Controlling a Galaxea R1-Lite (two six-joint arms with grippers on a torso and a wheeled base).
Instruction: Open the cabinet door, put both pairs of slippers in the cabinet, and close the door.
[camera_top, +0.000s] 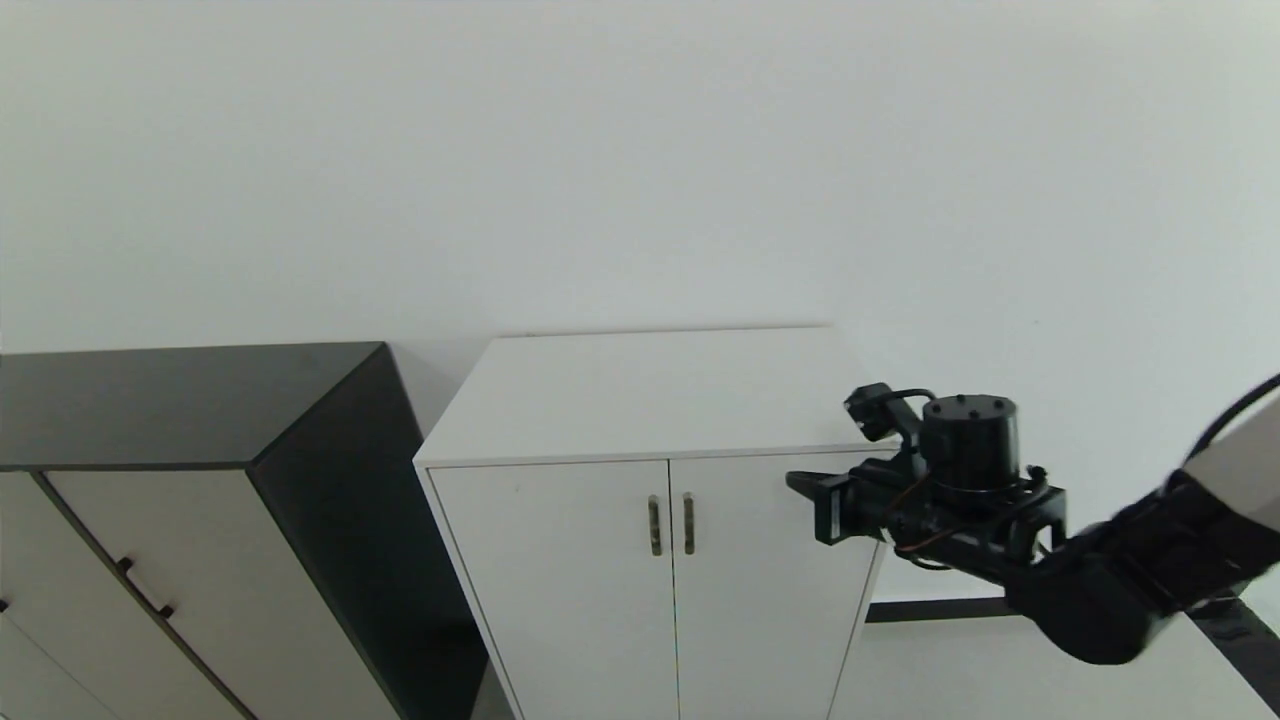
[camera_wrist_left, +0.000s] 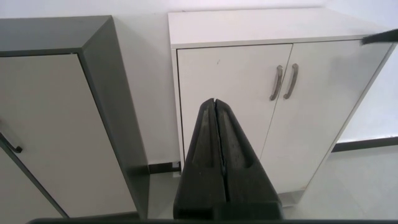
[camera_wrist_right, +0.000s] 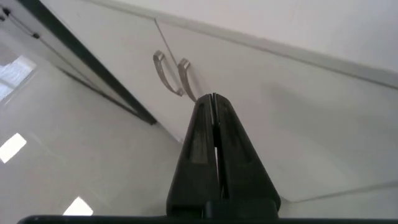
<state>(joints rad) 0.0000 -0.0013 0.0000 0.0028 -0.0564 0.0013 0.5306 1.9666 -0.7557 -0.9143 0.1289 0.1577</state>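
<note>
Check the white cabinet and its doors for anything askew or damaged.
Nothing stands out. The white cabinet stands square, both doors shut flush, the paired handles upright and parallel. The right end effector, shut, hangs before the right door.

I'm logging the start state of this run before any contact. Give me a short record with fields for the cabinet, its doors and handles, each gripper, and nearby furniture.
cabinet: white cabinet, standing upright
doors: left door and right door, both shut
handles: two upright handles, side by side at the middle seam
right gripper: right gripper shut, empty, before the upper part of the right door, to the side of the handles
left gripper: left gripper shut, empty, pointing at the left door from farther back
neighbour: dark cabinet on the robot's left of the white one
</note>
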